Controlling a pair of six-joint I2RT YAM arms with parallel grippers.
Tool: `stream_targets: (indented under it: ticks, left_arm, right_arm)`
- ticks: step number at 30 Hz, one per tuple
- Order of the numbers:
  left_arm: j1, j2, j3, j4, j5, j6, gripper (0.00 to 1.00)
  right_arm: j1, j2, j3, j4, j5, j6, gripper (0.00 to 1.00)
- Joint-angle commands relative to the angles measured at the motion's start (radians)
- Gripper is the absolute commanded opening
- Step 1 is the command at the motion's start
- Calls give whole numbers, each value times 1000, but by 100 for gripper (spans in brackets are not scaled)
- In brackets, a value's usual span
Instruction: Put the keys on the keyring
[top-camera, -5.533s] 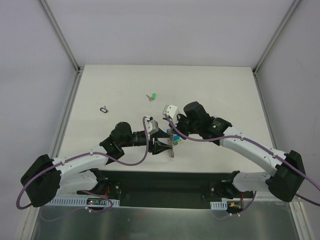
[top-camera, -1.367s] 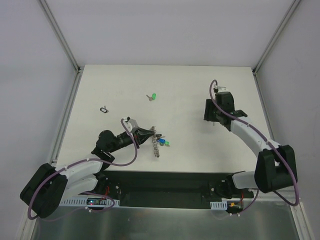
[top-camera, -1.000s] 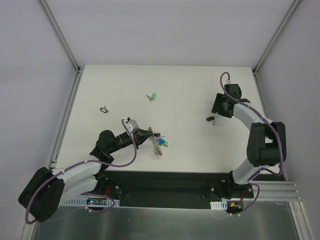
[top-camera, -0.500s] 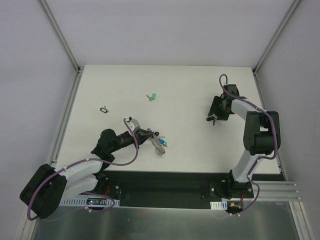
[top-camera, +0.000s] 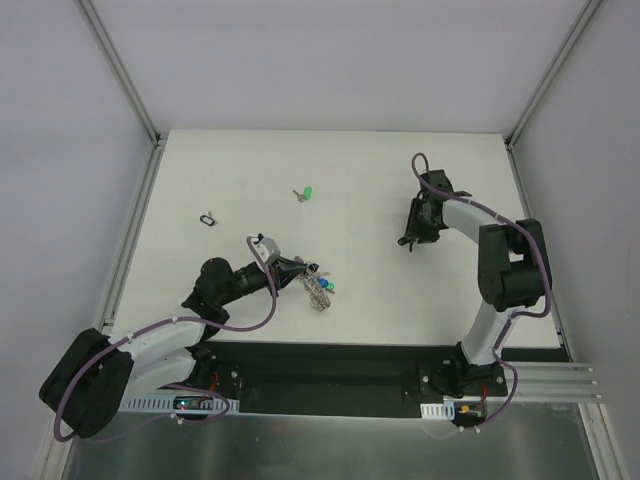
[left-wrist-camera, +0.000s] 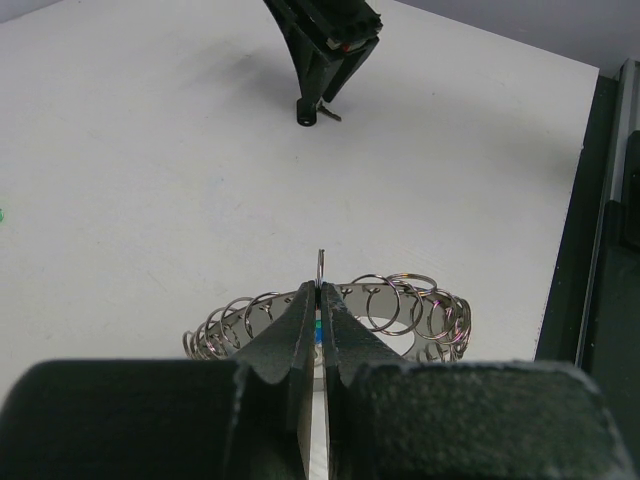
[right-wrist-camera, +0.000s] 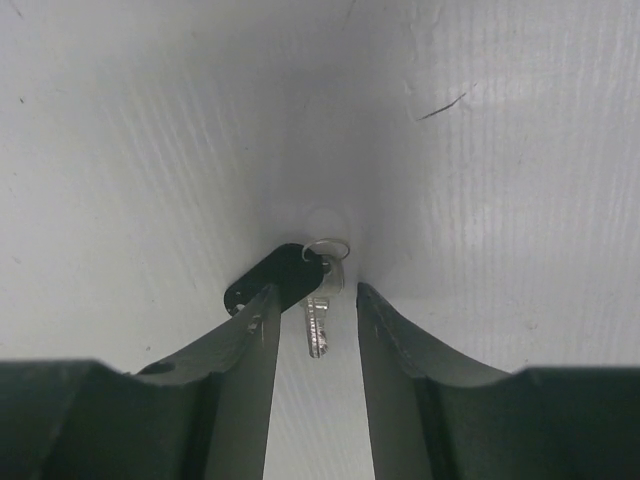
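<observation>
Table (top-camera: 420, 310): white, with everything in the middle band.

Left gripper (top-camera: 292, 268) is centre-left, jaws pressed together on the keyring (left-wrist-camera: 400, 305). It pinches one coil at the near edge, and the ring sits just past the fingertips.

Right gripper (top-camera: 408, 241) is well apart on the right, tips down at the table. Its jaws are apart, straddling the black-headed key (right-wrist-camera: 276, 282). One finger (right-wrist-camera: 245, 345) is just beside the head, with no clamp visible yet.

Keyring: looks like stiff, springy wire, light, many loops (likely to twist if held by a single coil). Blue and green heads (top-camera: 326, 286) show right against it. Threaded or not, can't tell.

Black-headed key: flat on the table, thin and light, and the metal blade is probably slippery. The plastic head is the better hold, since that leaves its small split ring (right-wrist-camera: 328, 248) free for threading.

Green-headed key (top-camera: 308, 192) lies loose farther back, alone.

Small black-framed tag with a key on it is far left and, I'd say, part of this job.
</observation>
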Motion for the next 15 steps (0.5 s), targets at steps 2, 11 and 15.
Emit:
stream_targets:
  ticks: [2,11,15]
  left_arm:
    - [5,-31,24,38,-1,10,0]
    - [2,-47,21,26,-14,16,0]
    - [1,-54,19,24,-22,18,0]
  right_arm:
    - [80,18,25,-108,68,33,35]
    - [227,-17,-20,-92,115,163,22]
    - [307,-119,-92,-48,103,240,24]
